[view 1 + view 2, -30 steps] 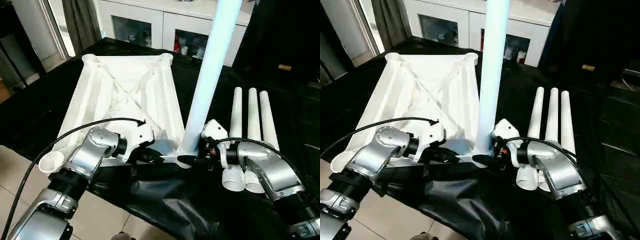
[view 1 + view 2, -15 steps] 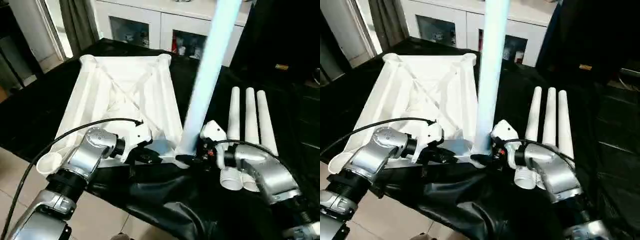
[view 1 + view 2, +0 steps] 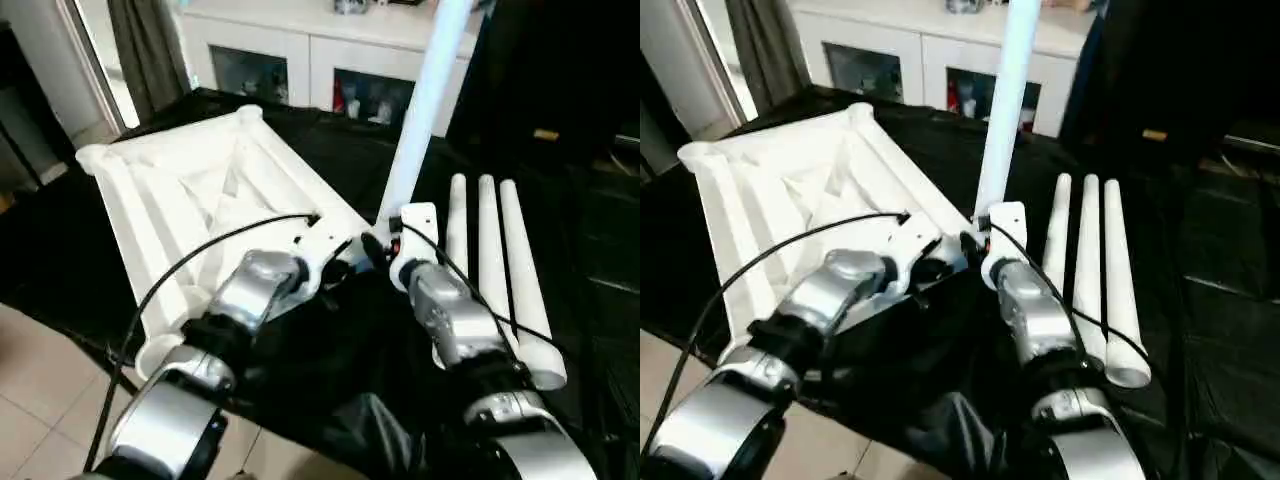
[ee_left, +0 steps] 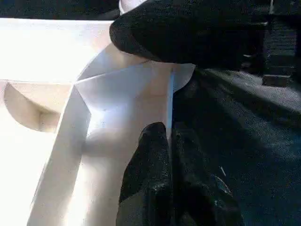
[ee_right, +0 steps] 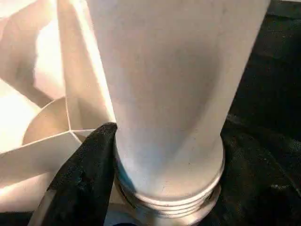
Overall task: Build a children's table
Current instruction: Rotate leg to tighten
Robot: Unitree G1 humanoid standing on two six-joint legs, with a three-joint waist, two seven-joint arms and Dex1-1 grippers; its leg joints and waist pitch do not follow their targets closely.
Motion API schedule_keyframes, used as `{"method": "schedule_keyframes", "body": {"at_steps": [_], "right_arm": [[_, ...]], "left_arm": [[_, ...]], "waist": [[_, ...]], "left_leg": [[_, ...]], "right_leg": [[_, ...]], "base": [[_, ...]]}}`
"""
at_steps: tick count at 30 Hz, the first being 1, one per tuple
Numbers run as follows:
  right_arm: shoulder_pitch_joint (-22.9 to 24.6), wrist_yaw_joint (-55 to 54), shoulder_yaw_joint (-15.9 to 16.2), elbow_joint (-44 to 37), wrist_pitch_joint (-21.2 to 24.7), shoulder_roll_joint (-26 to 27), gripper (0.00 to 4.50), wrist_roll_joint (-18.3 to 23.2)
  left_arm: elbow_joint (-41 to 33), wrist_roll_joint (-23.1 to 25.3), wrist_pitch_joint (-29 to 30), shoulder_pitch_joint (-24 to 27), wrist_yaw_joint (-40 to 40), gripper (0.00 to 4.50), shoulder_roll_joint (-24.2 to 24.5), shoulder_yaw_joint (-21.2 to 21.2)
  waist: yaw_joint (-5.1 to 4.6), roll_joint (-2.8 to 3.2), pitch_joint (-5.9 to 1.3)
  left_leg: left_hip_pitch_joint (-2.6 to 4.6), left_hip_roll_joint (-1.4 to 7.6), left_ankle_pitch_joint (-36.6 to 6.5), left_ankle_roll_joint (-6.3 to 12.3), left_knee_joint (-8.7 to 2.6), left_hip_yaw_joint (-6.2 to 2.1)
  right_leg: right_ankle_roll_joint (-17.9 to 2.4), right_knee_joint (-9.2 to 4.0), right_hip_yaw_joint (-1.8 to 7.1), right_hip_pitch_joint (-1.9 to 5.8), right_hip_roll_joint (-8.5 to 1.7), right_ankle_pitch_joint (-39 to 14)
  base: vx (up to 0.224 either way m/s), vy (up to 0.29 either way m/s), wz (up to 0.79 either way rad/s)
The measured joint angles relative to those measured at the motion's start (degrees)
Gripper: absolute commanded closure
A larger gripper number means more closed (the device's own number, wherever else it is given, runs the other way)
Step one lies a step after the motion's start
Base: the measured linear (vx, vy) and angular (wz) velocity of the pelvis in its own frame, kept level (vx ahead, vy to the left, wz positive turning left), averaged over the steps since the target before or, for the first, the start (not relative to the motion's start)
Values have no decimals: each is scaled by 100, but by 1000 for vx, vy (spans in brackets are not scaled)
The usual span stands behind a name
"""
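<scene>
With the ribbed tabletop [image 3: 190,190] lying underside-up on the black cloth [image 3: 340,350], the right gripper [image 3: 378,243] clasps the upright leg [image 3: 418,110] at its corner socket while the left gripper [image 4: 167,141], pinched on a rib, steadies; next comes seating the leg fully.

Standing leg [image 3: 415,115] cut off at the top edge; its foot hidden behind the right gripper [image 3: 385,245]. Tabletop [image 3: 170,190] near corner covered by forearms, possibly socketed.
</scene>
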Motion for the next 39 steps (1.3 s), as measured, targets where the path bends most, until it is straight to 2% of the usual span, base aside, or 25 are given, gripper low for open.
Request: {"method": "schedule_keyframes", "body": {"at_steps": [1,2,7,10,12,15,17,25,32,34,38,39], "right_arm": [[-8,-2,-23,20,-21,8,123,-24],[-11,-2,-37,41,-60,8,123,-32],[-37,100,-44,203,-236,28,67,-30],[-34,480,49,202,-254,-101,55,-28],[41,805,276,65,-221,-374,31,-146],[285,1521,608,-406,-171,-806,31,-252],[475,2080,720,-779,-146,-1089,31,-224],[1115,3954,1141,-2245,72,-2158,31,190],[1383,4802,1319,-2890,439,-2569,31,428],[1393,4900,1348,-2914,474,-2603,66,434],[1392,4933,1361,-2967,588,-2603,79,436],[1392,4948,1373,-2967,627,-2604,107,435]], "left_arm": [[42,0,-13,-24,1,450,-12,8],[82,1,-29,-49,1,450,-24,9],[191,29,-158,-83,17,450,-3,15],[194,30,-244,-82,-113,450,73,0],[170,28,-277,-73,-261,450,183,-16],[-57,14,-354,53,-654,450,390,-74],[-207,-11,-426,136,-997,450,570,-118],[-1192,-281,-652,731,-2553,450,1390,-387],[-1647,-369,-575,968,-3135,450,1677,-515],[-1698,-377,-563,998,-3176,450,1723,-514],[-1840,-392,-489,1059,-3207,450,1780,-516],[-1874,-392,-462,1067,-3208,450,1784,-518]], "waist": [[1,0,-1],[1,-1,-1],[-7,-1,0],[-16,-2,2],[-7,-2,3],[17,5,9],[37,8,12],[118,9,12],[134,9,17],[131,8,18],[128,2,21],[129,-1,23]], "left_leg": [[-1,0,0,0,-1,0],[-2,0,0,0,-1,0],[-3,0,0,0,-2,0],[-9,0,0,0,-12,0],[-10,2,0,0,-21,-1],[-19,4,0,0,-31,-2],[-23,6,1,1,-31,-3],[-33,8,7,35,-22,-3],[-35,9,-7,15,-14,-2],[-33,10,-7,14,-14,-2],[-34,10,-7,14,-14,-2],[-36,10,-7,14,-14,-2]], "right_leg": [[0,-1,0,0,0,0],[0,-1,0,0,0,0],[3,-3,0,-3,0,-2],[22,-3,-2,-18,1,-8],[18,-3,-7,-22,1,-6],[2,-3,-14,-29,2,-2],[4,-4,-15,-34,2,-8],[6,-12,-16,-46,2,-33],[7,-11,-15,-45,0,-34],[7,-7,-15,-45,1,-35],[7,-8,-16,-45,1,-35],[7,-9,-16,-46,1,-35]], "base": [[0,0,0],[0,0,0],[0,0,0],[0,0,0],[0,0,0],[0,0,0],[0,0,0],[0,0,0],[0,0,0],[0,0,0],[0,0,0],[0,0,0]]}}
